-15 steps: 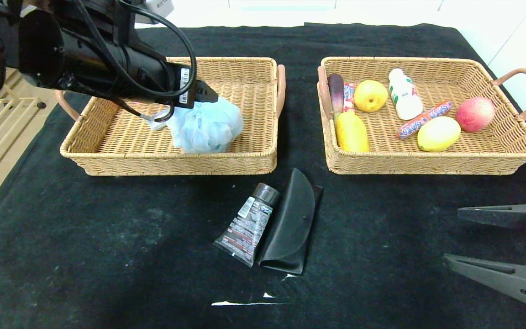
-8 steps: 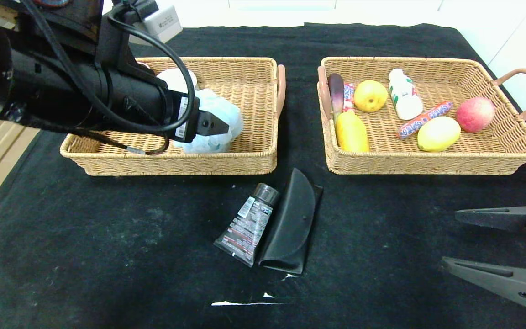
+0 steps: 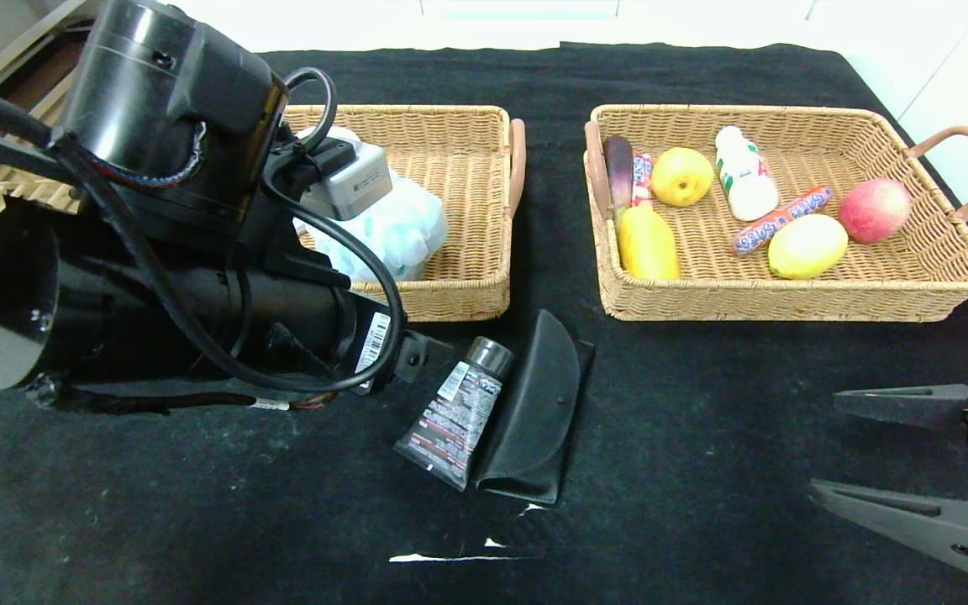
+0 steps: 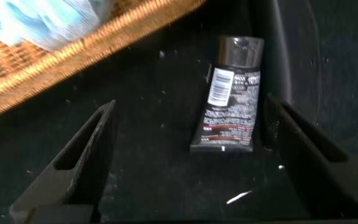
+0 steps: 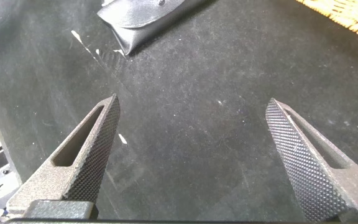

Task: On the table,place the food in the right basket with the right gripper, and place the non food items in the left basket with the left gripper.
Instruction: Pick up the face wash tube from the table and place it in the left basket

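A black tube (image 3: 455, 412) and a black glasses case (image 3: 534, 412) lie side by side on the black table in front of the baskets. My left gripper (image 3: 417, 360) is open and empty, low over the table just left of the tube's cap. In the left wrist view the tube (image 4: 232, 93) lies between the spread fingers of that gripper (image 4: 191, 124), nearer one finger, with the case (image 4: 297, 50) beyond it. A light blue bath sponge (image 3: 400, 227) rests in the left basket (image 3: 450, 126). My right gripper (image 3: 837, 445) is open and empty at the front right.
The right basket (image 3: 786, 302) holds several foods: yellow fruits, a red apple (image 3: 875, 210), a white bottle (image 3: 744, 181), and wrapped snacks. The left arm's body hides much of the left basket. White scuffs (image 3: 459, 556) mark the cloth near the front.
My left arm has come back from over the left basket to the table beside the tube, leaving the blue sponge in the basket. The right gripper has stayed put.
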Robot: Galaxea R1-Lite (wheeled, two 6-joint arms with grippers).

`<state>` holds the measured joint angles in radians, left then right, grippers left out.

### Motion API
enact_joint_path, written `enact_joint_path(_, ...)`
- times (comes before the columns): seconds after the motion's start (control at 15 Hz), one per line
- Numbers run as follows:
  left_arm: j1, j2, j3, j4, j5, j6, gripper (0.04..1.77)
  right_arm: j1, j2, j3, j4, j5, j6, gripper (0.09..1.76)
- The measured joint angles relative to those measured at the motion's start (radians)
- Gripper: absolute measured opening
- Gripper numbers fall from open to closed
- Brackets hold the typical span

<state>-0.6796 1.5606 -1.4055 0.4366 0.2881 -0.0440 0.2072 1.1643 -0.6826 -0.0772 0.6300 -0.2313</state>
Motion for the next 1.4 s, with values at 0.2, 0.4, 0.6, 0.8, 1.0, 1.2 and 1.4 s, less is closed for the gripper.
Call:
enact_joint_path(0.2, -0.024, 0.017, 0.017, -0.052, 0.038, -0.02, 1.69, 0.002, 0.002, 0.001, 0.001, 0.0, 0.0, 1.71)
enact_joint_path(0.4, -0.035, 0.046, 0.016, -0.054, 0.05, -0.031, 1.7, 0.004, 0.004, 0.002, 0.0, 0.0, 0.0, 1.71)
enact_joint_path(0.6, -0.051, 0.08, 0.009, -0.065, 0.071, -0.063, 1.7, 0.004, 0.008, 0.002, 0.0, 0.0, 0.0, 1.71)
enact_joint_path(0.8, -0.061, 0.117, 0.008, -0.103, 0.075, -0.064, 1.7, 0.004, 0.008, 0.001, 0.0, 0.0, 0.0, 1.71)
enact_joint_path(1.0, -0.063, 0.145, 0.01, -0.113, 0.112, -0.072, 1.7, 0.004, 0.009, 0.001, 0.0, 0.0, 0.0, 1.71)
enact_joint_path(1.2, -0.075, 0.16, 0.02, -0.112, 0.116, -0.117, 1.71, 0.004, 0.009, 0.001, 0.0, 0.0, 0.0, 1.71)
enact_joint_path(1.4, -0.092, 0.181, 0.018, -0.113, 0.119, -0.138, 1.71, 0.004, 0.009, 0.001, 0.0, 0.0, 0.0, 1.71)
